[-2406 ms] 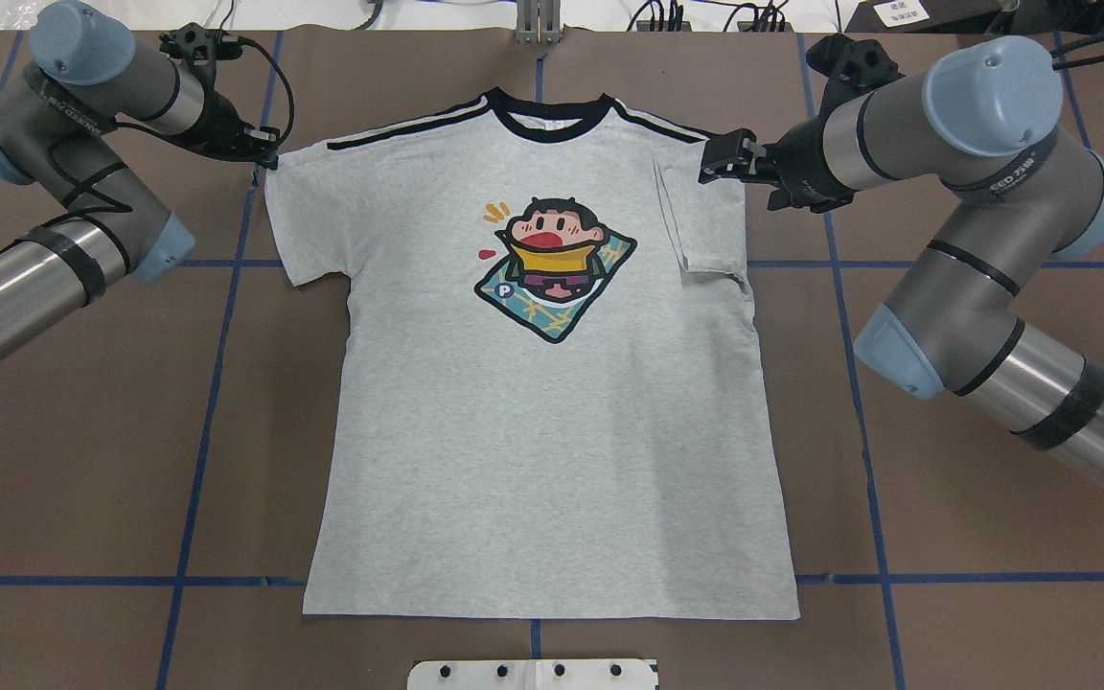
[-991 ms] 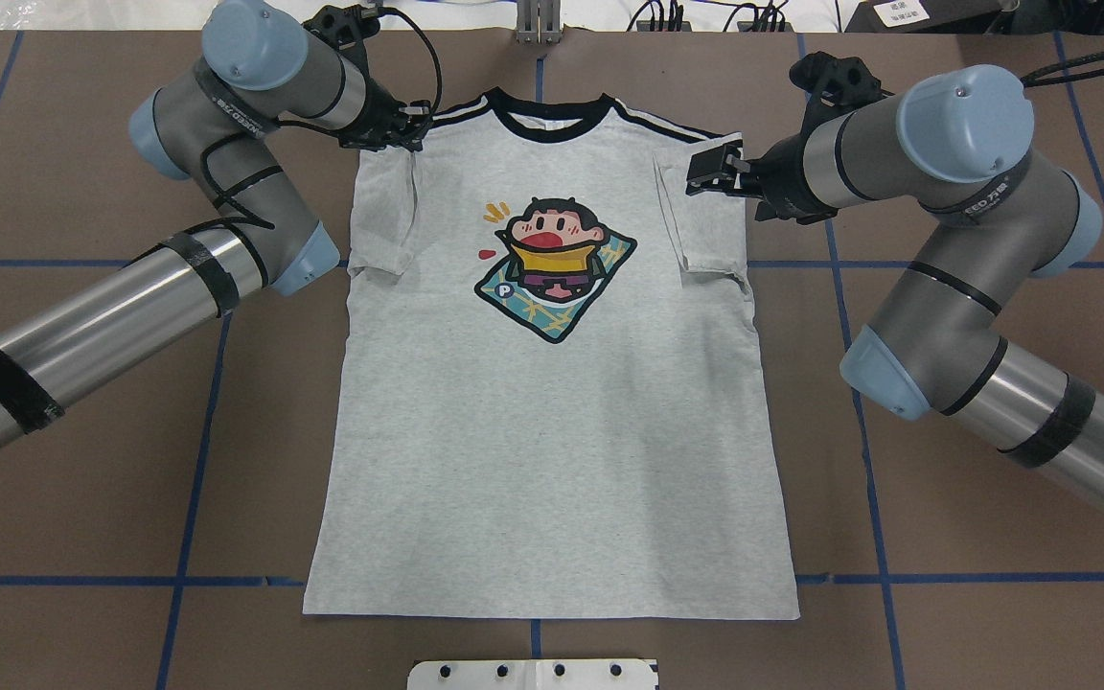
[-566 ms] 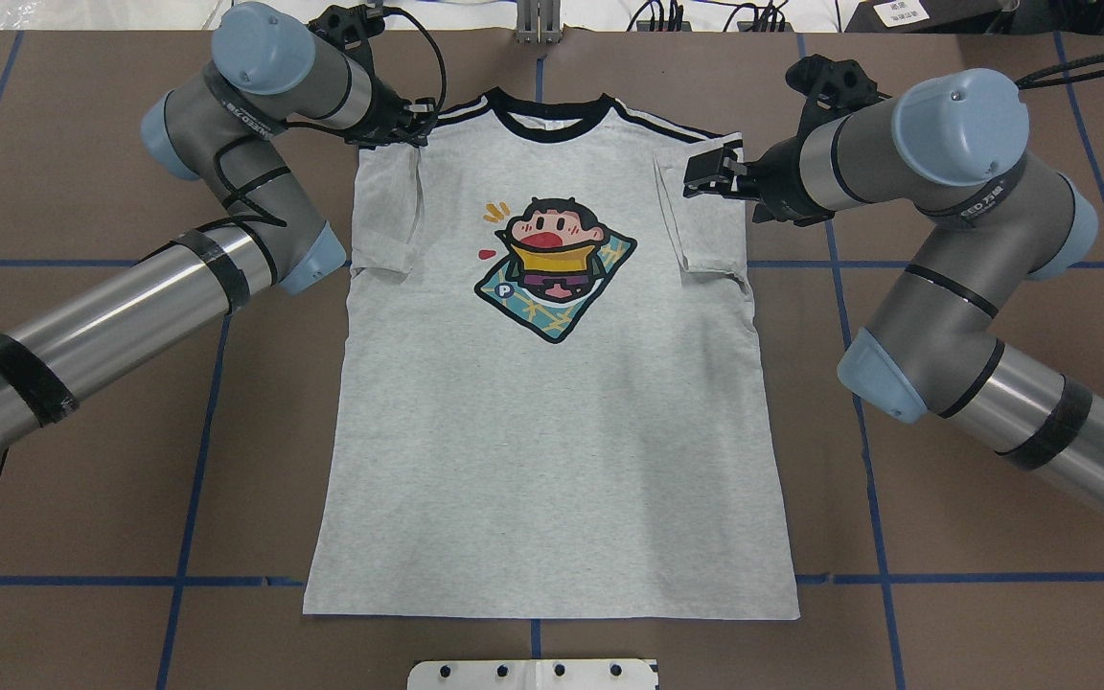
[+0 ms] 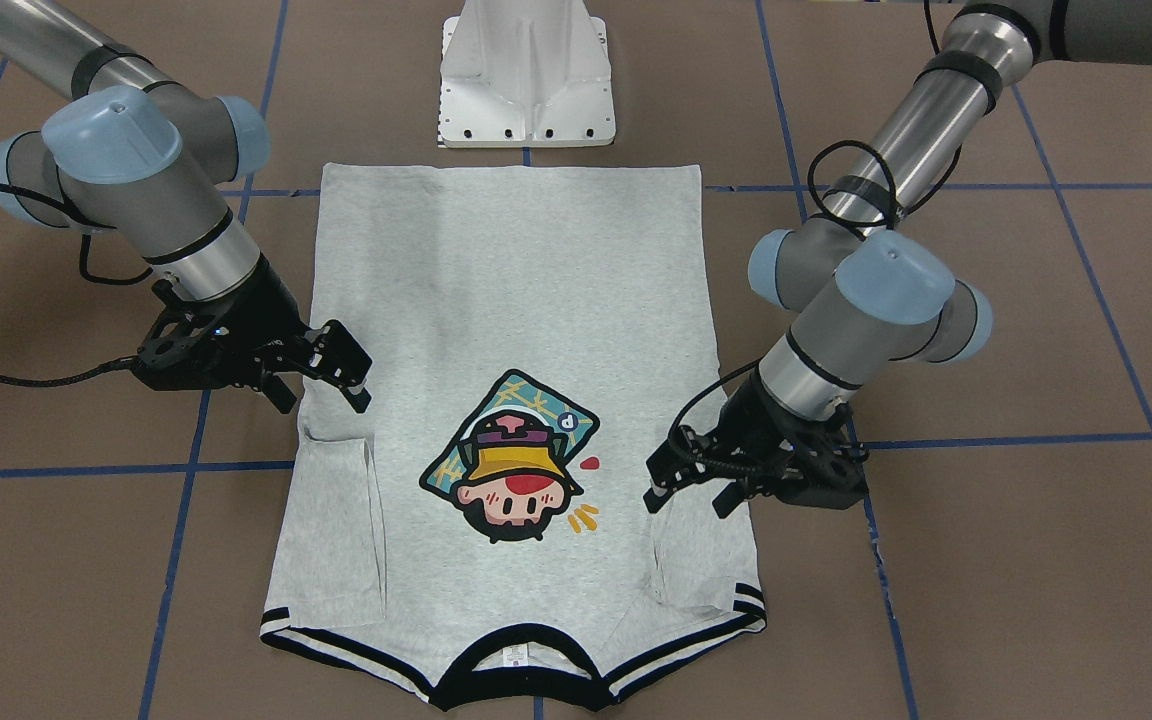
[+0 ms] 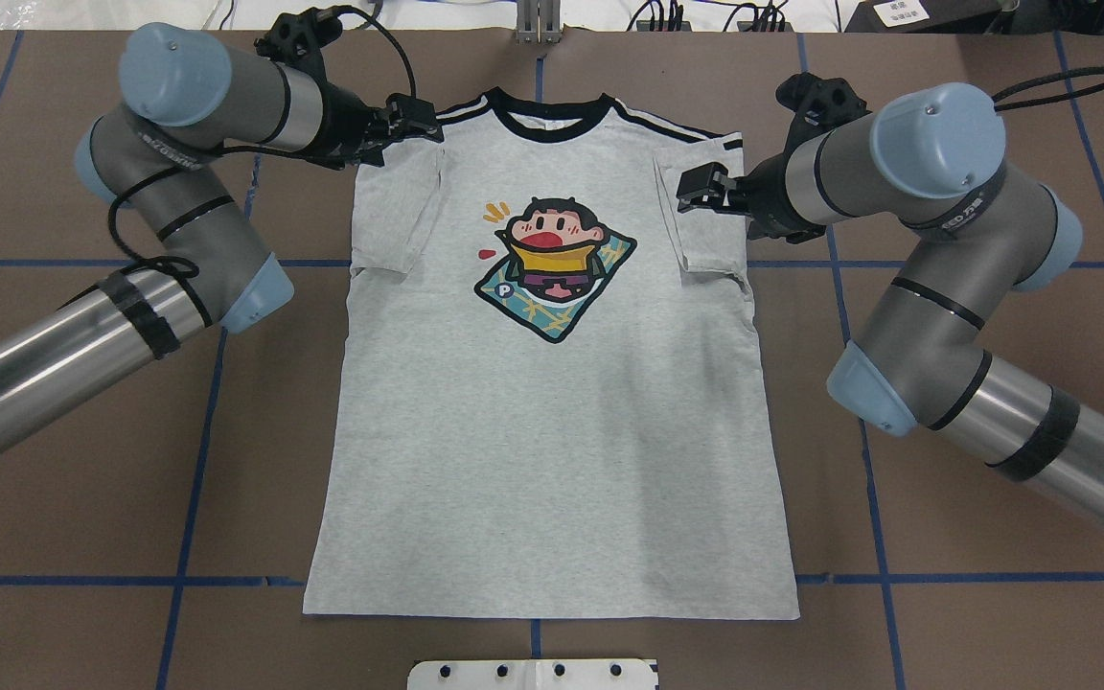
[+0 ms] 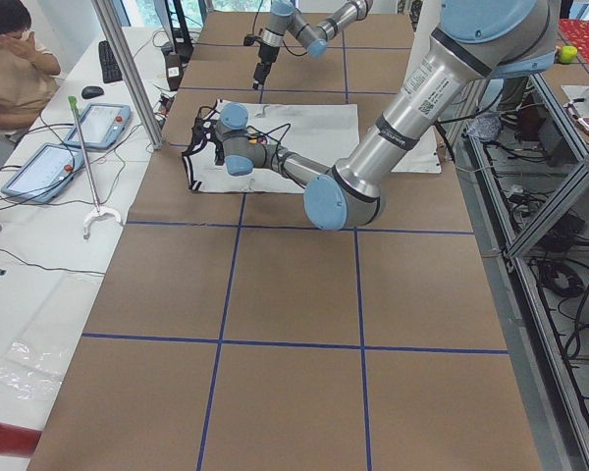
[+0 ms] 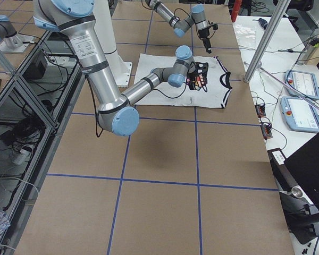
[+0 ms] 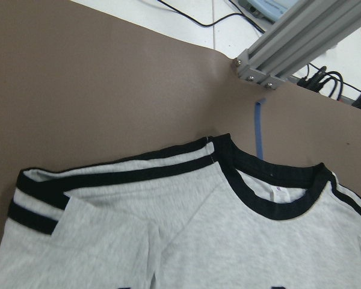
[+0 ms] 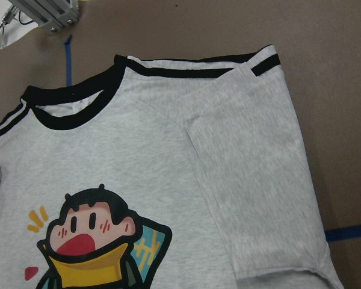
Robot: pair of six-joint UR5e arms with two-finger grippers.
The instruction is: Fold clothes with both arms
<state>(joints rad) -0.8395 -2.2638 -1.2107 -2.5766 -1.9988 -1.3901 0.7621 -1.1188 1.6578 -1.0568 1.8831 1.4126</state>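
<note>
Lying flat, the T-shirt (image 5: 552, 431) is showing both sleeves folded in, with left claw (image 5: 421, 117) and right claw (image 5: 686, 190) spread empty.

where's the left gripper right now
In the overhead view the left gripper is at the upper left of the T-shirt, by its striped shoulder, just left of the black collar and beyond the folded-in sleeve.

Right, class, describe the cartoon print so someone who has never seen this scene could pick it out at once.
On the brown table with blue tape lines, a grey T-shirt lies flat. On its chest, below the black collar, is the print: a cartoon character in a yellow scarf, the only colourful patch on the grey cloth.
</note>
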